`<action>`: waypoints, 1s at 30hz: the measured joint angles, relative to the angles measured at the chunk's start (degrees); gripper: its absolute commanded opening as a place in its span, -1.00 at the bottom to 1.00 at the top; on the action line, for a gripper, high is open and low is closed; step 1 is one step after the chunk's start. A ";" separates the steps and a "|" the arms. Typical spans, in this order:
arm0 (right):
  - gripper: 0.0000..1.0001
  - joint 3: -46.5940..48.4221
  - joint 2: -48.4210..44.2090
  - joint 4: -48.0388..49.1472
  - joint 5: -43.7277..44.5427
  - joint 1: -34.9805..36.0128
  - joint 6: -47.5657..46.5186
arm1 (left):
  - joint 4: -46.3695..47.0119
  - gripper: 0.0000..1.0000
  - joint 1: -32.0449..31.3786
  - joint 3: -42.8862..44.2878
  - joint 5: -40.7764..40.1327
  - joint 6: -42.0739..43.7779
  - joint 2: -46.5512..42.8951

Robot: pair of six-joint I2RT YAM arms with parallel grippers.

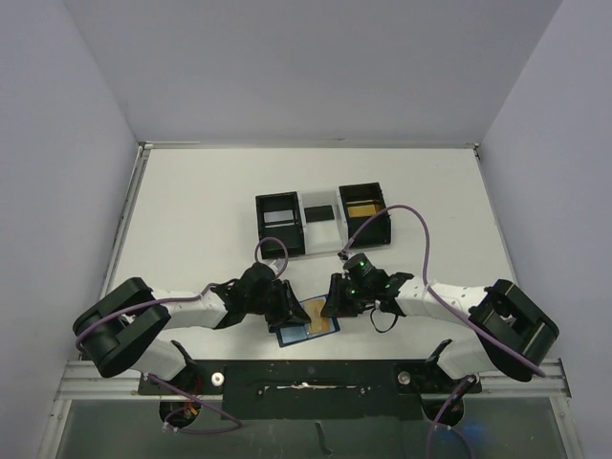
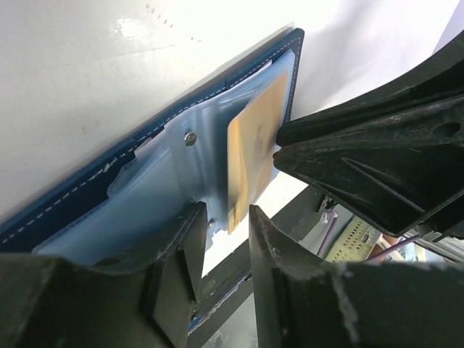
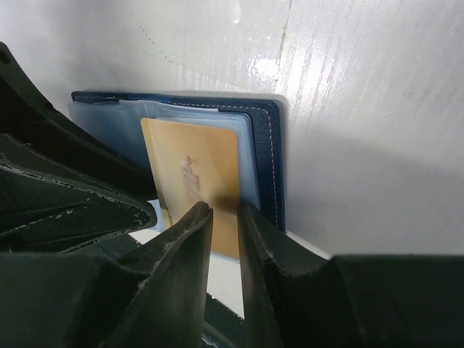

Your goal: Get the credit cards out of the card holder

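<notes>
Joined black boxes [image 1: 280, 226] on white table [image 1: 191, 229].

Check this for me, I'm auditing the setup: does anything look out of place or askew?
The gold card sticks partway out of its clear sleeve, poking past the edge of the open card holder, which lies askew on the table. Nothing looks torn or spilled.

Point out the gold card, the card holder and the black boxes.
gold card [image 3: 192, 167], right wrist view, middle of its face.
card holder [image 3: 268, 159], right wrist view, navy stitched right edge.
black boxes [image 1: 280, 241], top view, near wall of the left box.
</notes>
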 measured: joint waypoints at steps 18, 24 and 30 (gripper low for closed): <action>-0.57 0.04 0.61 0.81 0.37 0.33 0.83 | 8.37 -0.94 0.00 -2.60 0.74 -2.03 3.21; -0.57 0.02 0.61 0.85 0.42 0.33 0.90 | 9.25 -1.00 0.00 -2.67 1.20 -2.36 3.21; -0.57 -0.02 0.61 0.83 0.76 0.33 1.40 | 11.58 -1.00 0.70 -3.48 2.60 -3.91 3.21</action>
